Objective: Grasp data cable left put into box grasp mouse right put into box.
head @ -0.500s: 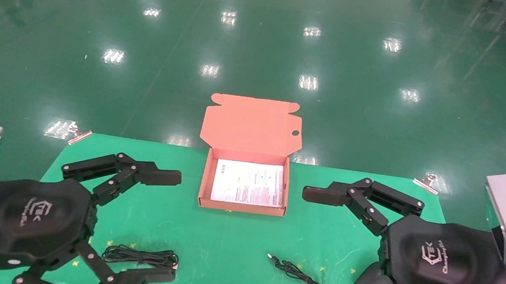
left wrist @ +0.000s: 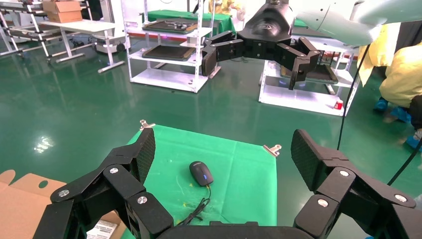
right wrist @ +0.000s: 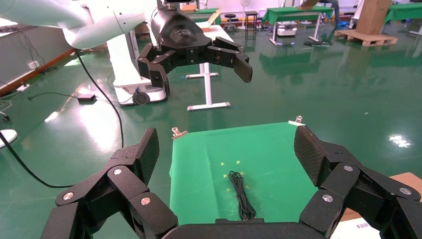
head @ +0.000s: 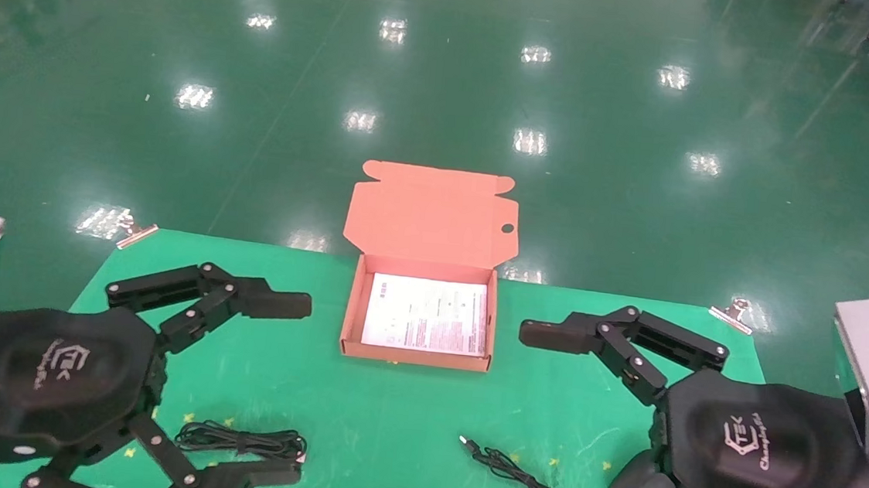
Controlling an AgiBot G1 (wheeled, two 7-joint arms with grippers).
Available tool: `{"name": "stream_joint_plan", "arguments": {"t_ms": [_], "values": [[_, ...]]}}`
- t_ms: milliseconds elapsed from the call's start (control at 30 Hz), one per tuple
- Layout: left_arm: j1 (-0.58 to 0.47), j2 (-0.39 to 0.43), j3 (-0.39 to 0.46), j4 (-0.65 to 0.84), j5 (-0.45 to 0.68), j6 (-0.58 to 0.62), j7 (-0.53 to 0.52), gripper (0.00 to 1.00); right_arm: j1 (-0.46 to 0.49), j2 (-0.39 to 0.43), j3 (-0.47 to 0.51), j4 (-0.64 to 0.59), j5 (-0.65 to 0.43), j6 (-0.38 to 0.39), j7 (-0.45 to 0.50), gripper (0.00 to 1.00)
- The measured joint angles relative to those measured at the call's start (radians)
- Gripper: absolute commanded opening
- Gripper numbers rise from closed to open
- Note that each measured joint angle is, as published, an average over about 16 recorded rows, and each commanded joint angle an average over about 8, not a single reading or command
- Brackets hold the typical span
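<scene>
my left gripper [head: 280,387] hovering wide open over the data cable [head: 241,439], my right gripper [head: 537,421] gaping over the mouse [left wrist: 201,173], apparently untouched, box [head: 416,355] sitting open between

Glossy green floor [head: 447,82] mirroring rows of ceiling lights. White metal shelving racks [left wrist: 166,45] carrying dark trays, a white-framed table [right wrist: 206,64] and green-covered tables [right wrist: 291,15] stand on it; a wooden pallet [right wrist: 368,37] lies farther off.

Matt cardboard box [head: 431,220], glossy floor [head: 447,82]
</scene>
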Motion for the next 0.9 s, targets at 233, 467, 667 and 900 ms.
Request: {"name": "stream_joint_plan", "arguments": {"t_ms": [233,467,667,900], "values": [[0.0,0.0,0.0,0.0,0.0,0.0,0.0,1.0,0.001,0.0,-0.001,0.0,-0.001,0.001,0.0,1.0],[-0.01,0.002,0.004,-0.003,0.01,0.0,0.0,1.0,0.007,0.006,-0.005,0.005,-0.015,-0.002,0.001,1.0],[-0.042,0.007,0.029,-0.005,0.067,0.001,-0.009,1.0,0.036,0.025,-0.028,0.021,-0.083,-0.012,0.01,1.0],[-0.131,0.034,0.111,-0.002,0.234,0.023,-0.034,1.0,0.133,0.033,-0.118,0.047,-0.281,-0.042,0.014,1.0]]}}
